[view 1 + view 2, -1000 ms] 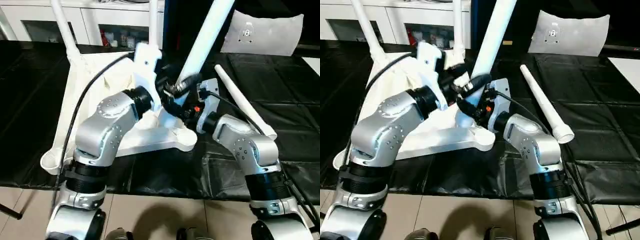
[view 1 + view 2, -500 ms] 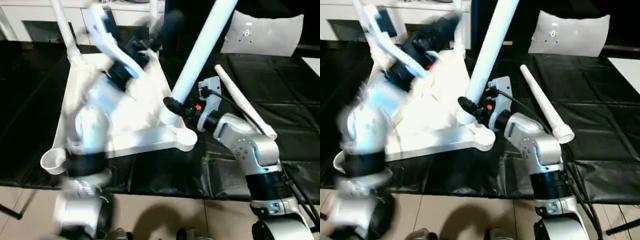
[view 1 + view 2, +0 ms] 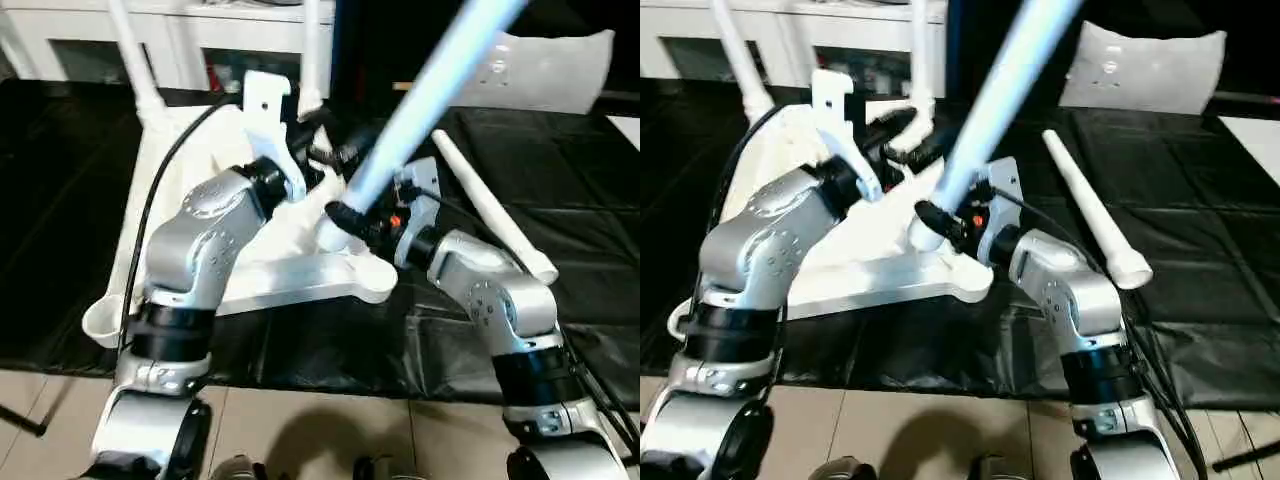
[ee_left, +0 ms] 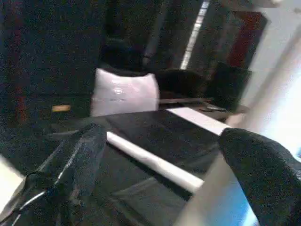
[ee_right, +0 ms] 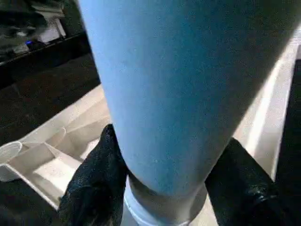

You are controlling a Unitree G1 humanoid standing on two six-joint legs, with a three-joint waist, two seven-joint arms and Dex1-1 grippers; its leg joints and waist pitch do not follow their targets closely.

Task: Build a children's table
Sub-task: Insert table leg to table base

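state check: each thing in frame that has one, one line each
table top: upside down on the black surface, ribbed underside up
two far legs: standing upright at the far corners
held leg: tilted, lower end near the front corner socket, clamped by the right gripper
spare leg: lying loose on the black surface
left gripper: open, holding nothing
right gripper: shut on the held leg

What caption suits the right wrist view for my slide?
Right end effector shut on a leg above the upturned top.
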